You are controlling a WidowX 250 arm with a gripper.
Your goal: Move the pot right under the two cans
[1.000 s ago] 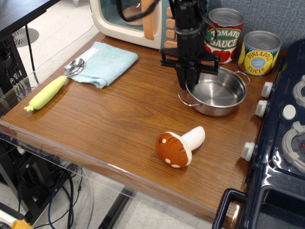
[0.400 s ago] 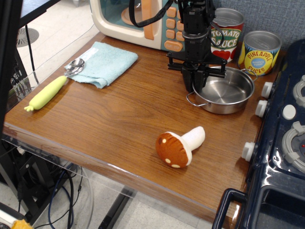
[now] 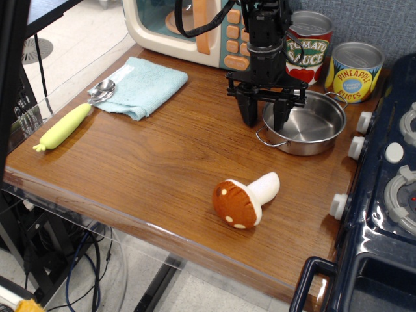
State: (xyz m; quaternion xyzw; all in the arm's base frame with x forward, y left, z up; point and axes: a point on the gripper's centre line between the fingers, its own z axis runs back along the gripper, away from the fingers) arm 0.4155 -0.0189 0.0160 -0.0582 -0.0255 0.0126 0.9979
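The shiny steel pot [image 3: 311, 123] sits on the wooden table in front of the two cans, the red-and-green Tomato Sauce can [image 3: 307, 47] and the yellow-and-blue Pineapple Slices can [image 3: 353, 71]. My black gripper [image 3: 264, 117] hangs over the pot's left rim. It is open, one finger outside the rim and one inside the pot. It holds nothing.
A toy mushroom [image 3: 246, 198] lies near the front. A toy microwave [image 3: 188, 26] stands at the back. A blue cloth [image 3: 143, 86] and a spoon [image 3: 101, 90] with a yellow-green handle [image 3: 64, 127] lie at the left. A toy stove [image 3: 390, 175] borders the right.
The pot moved right and back toward the cans with my gripper on its rim. Now the jaws have spread open and let go of the rim.
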